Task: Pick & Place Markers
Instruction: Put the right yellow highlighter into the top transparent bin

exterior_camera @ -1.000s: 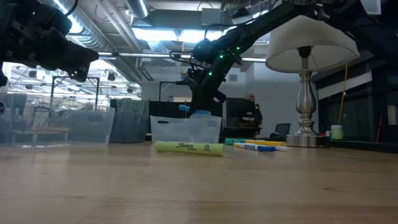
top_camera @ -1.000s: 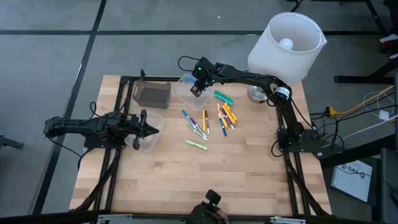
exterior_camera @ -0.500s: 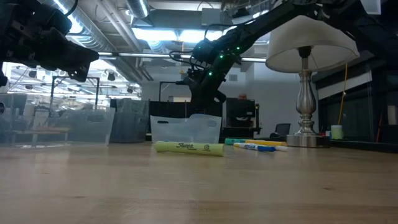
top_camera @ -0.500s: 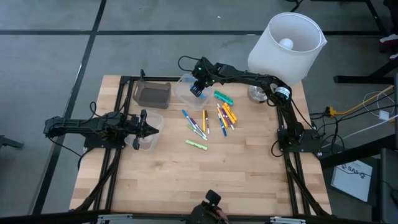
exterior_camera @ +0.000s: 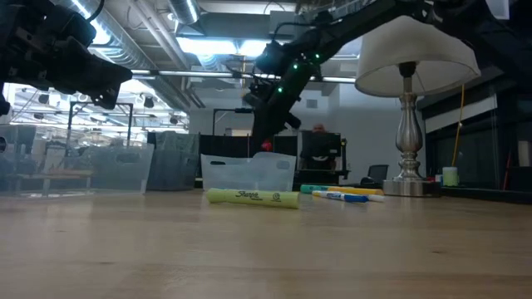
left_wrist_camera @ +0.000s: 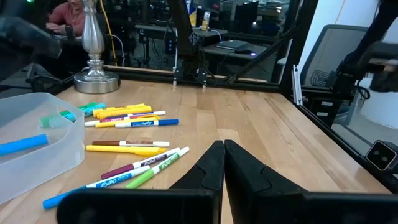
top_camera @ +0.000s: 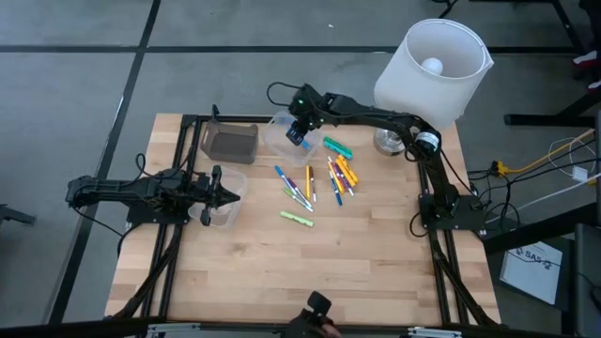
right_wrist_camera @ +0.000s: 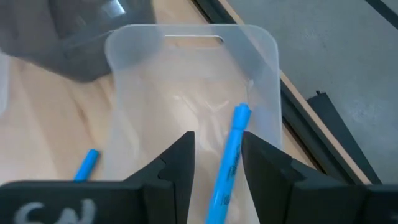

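Observation:
Several markers (top_camera: 317, 178) in blue, green, yellow and orange lie flat on the wooden table, and a yellow-green one (exterior_camera: 252, 198) lies nearest the near edge. A blue marker (right_wrist_camera: 229, 158) lies inside a clear container (top_camera: 280, 134), slanting against its wall. My right gripper (top_camera: 297, 131) hovers open above that container; in the right wrist view (right_wrist_camera: 216, 146) its fingers stand either side of the marker, above it. My left gripper (top_camera: 222, 194) waits shut at the table's left, over another clear container (top_camera: 223, 208), and its closed fingers (left_wrist_camera: 219, 163) point toward the markers.
A dark grey container (top_camera: 229, 143) stands left of the clear one. A lamp with a white shade (top_camera: 434, 58) and a metal base (top_camera: 387, 142) stands at the far right corner. Bare wood lies toward the near edge (top_camera: 310, 272).
A blue marker that hung below my right gripper over the clear container has dropped into the container. The right gripper has risen a little above the container's rim.

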`<state>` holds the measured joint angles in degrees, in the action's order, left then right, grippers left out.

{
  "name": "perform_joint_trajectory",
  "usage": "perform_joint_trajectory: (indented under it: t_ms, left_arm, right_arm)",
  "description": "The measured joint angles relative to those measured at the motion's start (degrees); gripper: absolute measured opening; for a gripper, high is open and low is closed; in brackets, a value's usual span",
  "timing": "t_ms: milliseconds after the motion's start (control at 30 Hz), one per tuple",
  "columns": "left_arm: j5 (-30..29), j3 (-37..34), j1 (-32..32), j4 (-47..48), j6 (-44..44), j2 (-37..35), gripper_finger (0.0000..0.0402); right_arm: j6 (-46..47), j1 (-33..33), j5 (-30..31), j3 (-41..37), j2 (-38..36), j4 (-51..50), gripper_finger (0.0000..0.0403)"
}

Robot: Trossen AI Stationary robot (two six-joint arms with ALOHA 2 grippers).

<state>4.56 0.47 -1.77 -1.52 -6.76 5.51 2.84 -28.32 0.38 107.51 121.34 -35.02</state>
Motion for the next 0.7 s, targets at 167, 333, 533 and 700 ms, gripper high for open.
perform_joint_trajectory:
  t_ms: [167, 333, 533, 700]
  left_arm:
    - [0.0, 0.0, 0.0, 0.0, 0.0, 0.0, 0.0006]
    - [0.0, 0.0, 0.0, 0.0, 0.0, 0.0, 0.0006]
    - [0.0, 0.0, 0.0, 0.0, 0.0, 0.0, 0.0006]
    - [0.0, 0.0, 0.0, 0.0, 0.0, 0.0, 0.0006]
  right_arm:
    - [-0.3, 1.1, 0.0, 5.6, 0.0, -4.2, 0.0132]
    - [-0.4, 2.3, 0.0, 10.3, 0.0, -8.2, 0.0132]
    - [-0.2, 4.1, 0.0, 12.5, 0.0, -13.5, 0.0132]
    - [0.9, 6.3, 0.0, 12.5, 0.0, -18.2, 0.0132]
